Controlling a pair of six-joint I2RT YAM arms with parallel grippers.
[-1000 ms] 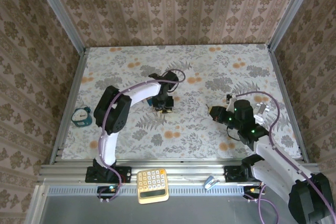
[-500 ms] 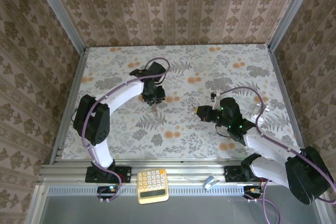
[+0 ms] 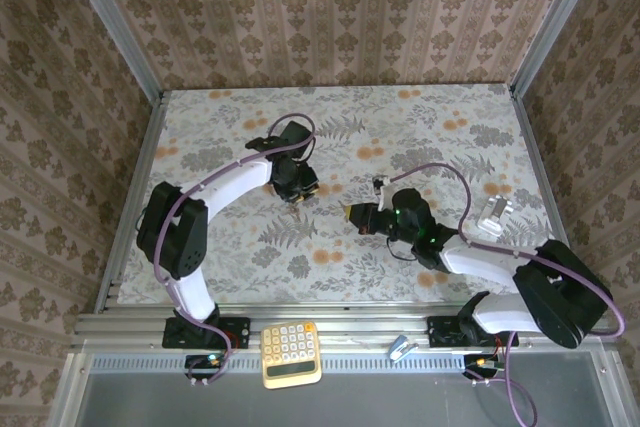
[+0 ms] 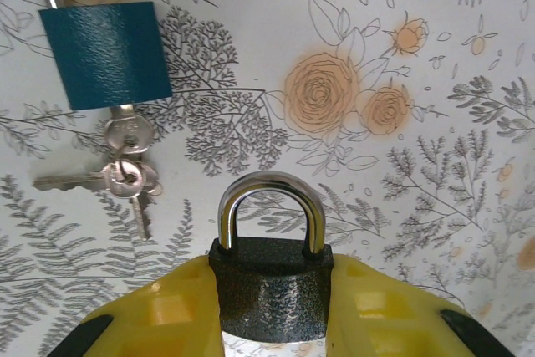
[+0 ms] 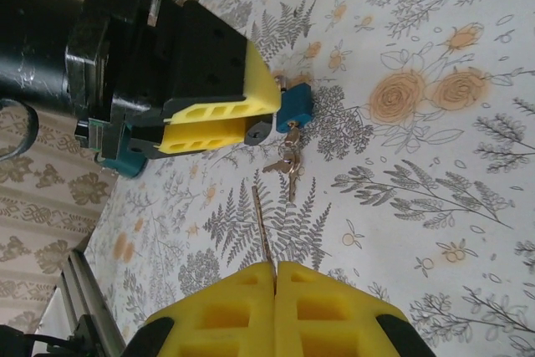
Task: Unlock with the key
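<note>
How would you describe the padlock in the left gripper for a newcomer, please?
Find the left gripper above the floral table. Between its yellow fingers sits the dark grey padlock with a chrome shackle, unlike the blue padlock lying nearby with keys.

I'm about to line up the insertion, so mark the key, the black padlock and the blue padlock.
key (image 5: 261,225), right wrist view, on its thin metal blade.
black padlock (image 4: 270,277), left wrist view, on its dark body below the shackle.
blue padlock (image 4: 104,54), left wrist view, on the middle of its body.
</note>
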